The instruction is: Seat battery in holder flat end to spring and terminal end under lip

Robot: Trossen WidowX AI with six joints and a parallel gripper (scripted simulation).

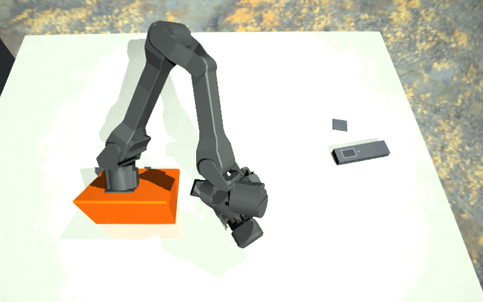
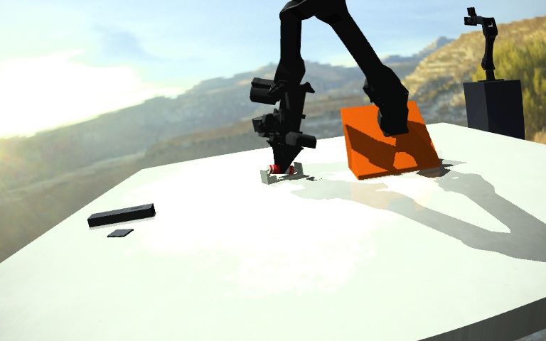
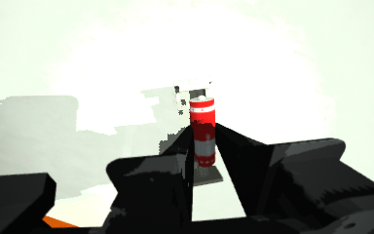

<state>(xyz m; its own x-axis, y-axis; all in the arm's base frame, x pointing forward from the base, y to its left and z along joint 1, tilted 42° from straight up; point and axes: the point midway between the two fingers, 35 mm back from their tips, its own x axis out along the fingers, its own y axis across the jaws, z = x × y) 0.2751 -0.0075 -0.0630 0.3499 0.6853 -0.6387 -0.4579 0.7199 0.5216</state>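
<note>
My gripper (image 2: 284, 170) (image 3: 202, 128) is shut on the red battery (image 2: 274, 169) (image 3: 203, 116), around its middle. The battery lies lengthwise over the pale holder (image 2: 264, 176), between its two end walls. The terminal end, with its small nub, points to the holder's left end in the exterior view, and its top stands about level with that end wall or a little above. In the wrist view a dark gap shows beyond the nub. The flat end is at the spring (image 3: 203, 171), which shows partly below it. Full seating cannot be told. In the top view the arm hides battery and holder.
A dark grey bar-shaped device (image 1: 367, 151) (image 2: 121, 215) and a small grey square plate (image 1: 339, 124) (image 2: 120, 233) lie well away from the holder. The orange base block (image 1: 135, 213) (image 2: 377, 162) stands beneath the arm's mount.
</note>
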